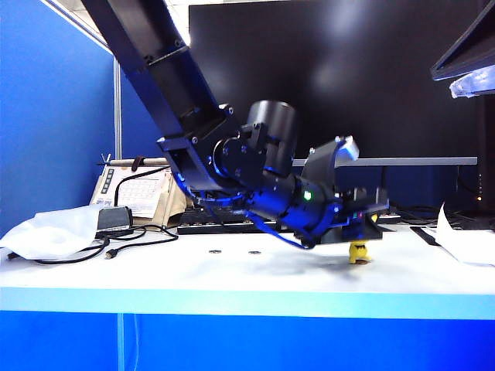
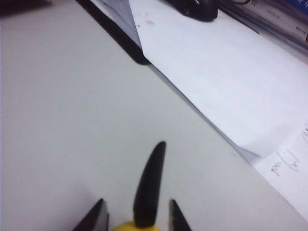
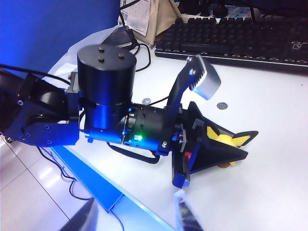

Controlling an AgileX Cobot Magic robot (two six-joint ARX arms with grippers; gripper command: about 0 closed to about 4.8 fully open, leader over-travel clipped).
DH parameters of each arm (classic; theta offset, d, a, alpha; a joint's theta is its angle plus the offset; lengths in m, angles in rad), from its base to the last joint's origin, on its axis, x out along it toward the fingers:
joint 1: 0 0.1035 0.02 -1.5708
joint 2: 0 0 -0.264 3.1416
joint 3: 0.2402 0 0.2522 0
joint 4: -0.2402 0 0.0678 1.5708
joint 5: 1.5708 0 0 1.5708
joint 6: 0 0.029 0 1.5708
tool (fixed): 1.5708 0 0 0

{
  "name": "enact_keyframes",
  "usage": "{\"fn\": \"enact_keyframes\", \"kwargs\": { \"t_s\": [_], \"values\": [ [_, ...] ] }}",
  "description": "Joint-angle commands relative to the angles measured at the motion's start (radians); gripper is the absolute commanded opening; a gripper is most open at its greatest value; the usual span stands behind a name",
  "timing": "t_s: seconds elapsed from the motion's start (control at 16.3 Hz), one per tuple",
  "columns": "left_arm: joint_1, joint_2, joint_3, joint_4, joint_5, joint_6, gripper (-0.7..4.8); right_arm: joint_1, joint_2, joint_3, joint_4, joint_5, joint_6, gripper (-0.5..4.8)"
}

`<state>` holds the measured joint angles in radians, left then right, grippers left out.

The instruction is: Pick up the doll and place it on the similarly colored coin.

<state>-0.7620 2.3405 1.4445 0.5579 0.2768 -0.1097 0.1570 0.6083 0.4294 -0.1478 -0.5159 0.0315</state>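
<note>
On a white table point(image 1: 232, 274), two dull coins point(image 1: 215, 252) lie at about seven o'clock of the left arm's wrist. The left gripper point(image 1: 362, 232), reaching low to the right of centre, pinches the yellow doll point(image 1: 358, 253) between its fingers point(image 3: 219, 149); the doll's base sits at or just above the tabletop, at six o'clock of the gripper. From the left wrist, one black-tipped ear point(image 2: 149, 185) rises between the two fingertips point(image 2: 91, 219), with a sheet of paper point(image 2: 231, 77) at two o'clock. A keyboard point(image 3: 231, 36) lies behind. The right gripper point(image 3: 134, 216) hangs above the table's near edge, its tips spread apart and holding nothing. The golden coin cannot be made out.
</note>
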Motion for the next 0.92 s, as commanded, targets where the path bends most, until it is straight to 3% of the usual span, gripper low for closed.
{"fn": "enact_keyframes", "kwargs": {
  "t_s": [0.06, 0.25, 0.31, 0.37, 0.62, 0.74, 0.92],
  "values": [
    [-0.001, -0.003, -0.005, 0.005, -0.004, -0.003, -0.06, 0.000, -0.002, 0.005, 0.016, 0.001, -0.002, 2.11],
    [0.003, -0.003, -0.005, 0.027, -0.002, -0.003, 0.08, 0.001, -0.002, 0.005, 0.016, 0.001, -0.002, 2.11],
    [0.003, -0.003, -0.005, 0.027, 0.000, -0.003, 1.12, 0.001, -0.002, 0.005, 0.016, 0.001, -0.002, 2.11],
    [0.003, -0.003, -0.005, 0.027, 0.001, -0.003, 1.54, 0.001, -0.002, 0.005, 0.016, 0.001, -0.002, 2.11],
    [0.003, -0.003, -0.005, 0.027, 0.029, -0.004, 1.64, 0.001, -0.002, 0.005, 0.016, 0.001, -0.002, 2.11],
    [0.003, -0.004, -0.005, 0.027, 0.042, -0.004, 2.50, 0.001, -0.002, 0.005, 0.016, 0.001, -0.002, 2.11],
    [0.003, -0.004, -0.004, 0.027, 0.042, -0.022, 2.57, 0.001, -0.002, 0.005, 0.016, 0.001, -0.002, 2.11]
  ]
}}
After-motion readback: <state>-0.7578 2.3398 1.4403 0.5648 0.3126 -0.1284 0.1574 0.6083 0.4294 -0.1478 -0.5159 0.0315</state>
